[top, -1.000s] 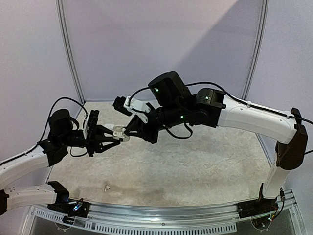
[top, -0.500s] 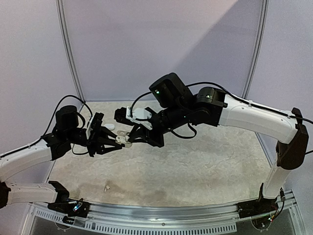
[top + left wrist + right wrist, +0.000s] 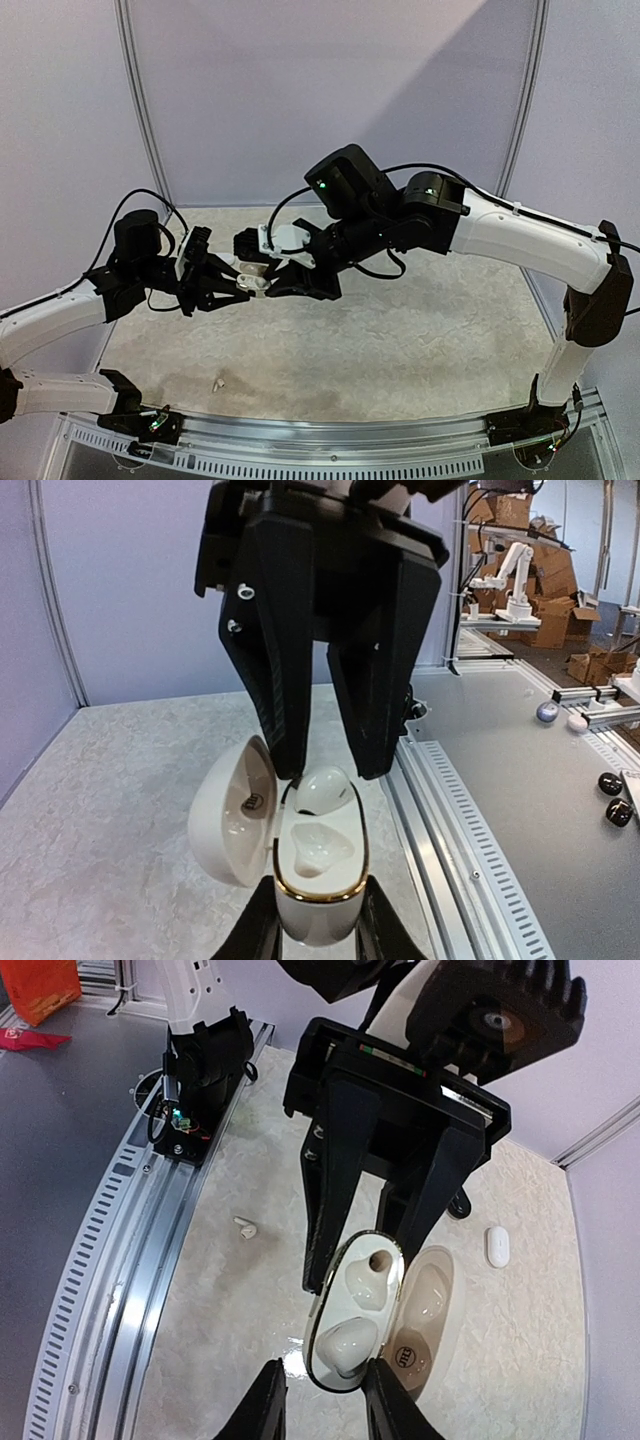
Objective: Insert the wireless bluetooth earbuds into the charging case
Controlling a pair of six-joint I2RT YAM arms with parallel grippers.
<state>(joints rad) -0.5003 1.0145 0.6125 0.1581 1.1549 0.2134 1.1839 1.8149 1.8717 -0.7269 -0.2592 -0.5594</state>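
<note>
Left pincer grips open case, right pincer straddling seated earbud

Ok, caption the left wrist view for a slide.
Left hand grips the open charging case; right hand straddles an earbud seated in it.

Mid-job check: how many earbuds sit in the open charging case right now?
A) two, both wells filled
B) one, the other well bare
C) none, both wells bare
B: in the charging case held by the left tool, one white earbud fills a well and the well beside it is bare.
</note>
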